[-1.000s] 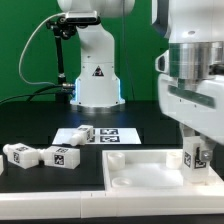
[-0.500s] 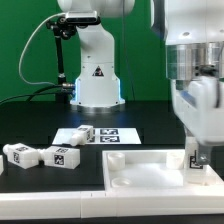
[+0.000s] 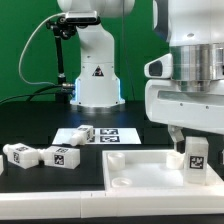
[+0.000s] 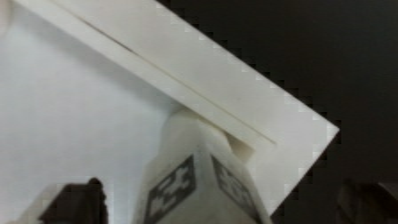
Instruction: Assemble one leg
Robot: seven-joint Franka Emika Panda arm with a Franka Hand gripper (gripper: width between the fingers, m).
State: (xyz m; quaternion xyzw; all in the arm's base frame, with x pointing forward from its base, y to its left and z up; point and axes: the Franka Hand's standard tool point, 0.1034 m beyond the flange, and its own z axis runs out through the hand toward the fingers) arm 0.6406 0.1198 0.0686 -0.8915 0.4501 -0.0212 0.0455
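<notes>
One leg [image 3: 196, 160], a small white block with black-and-white tags, stands upright in the near corner of the large flat white square piece [image 3: 140, 165], at the exterior view's right. My gripper [image 3: 190, 136] hangs just above it, open. In the wrist view the leg [image 4: 205, 185] stands between my two dark fingertips [image 4: 75, 203], with a gap on each side, so neither touches it. The square piece's raised rim [image 4: 231, 90] runs diagonally past the leg.
Two more tagged legs [image 3: 20, 153] [image 3: 62, 156] lie on the black table at the exterior view's left. A third [image 3: 80, 133] lies on the marker board [image 3: 112, 134]. The robot's white base [image 3: 97, 75] stands behind.
My gripper was shut on the leg, then turned about it. Now the fingers stand apart and the hand sits at the same height, with the leg standing free on the square piece.
</notes>
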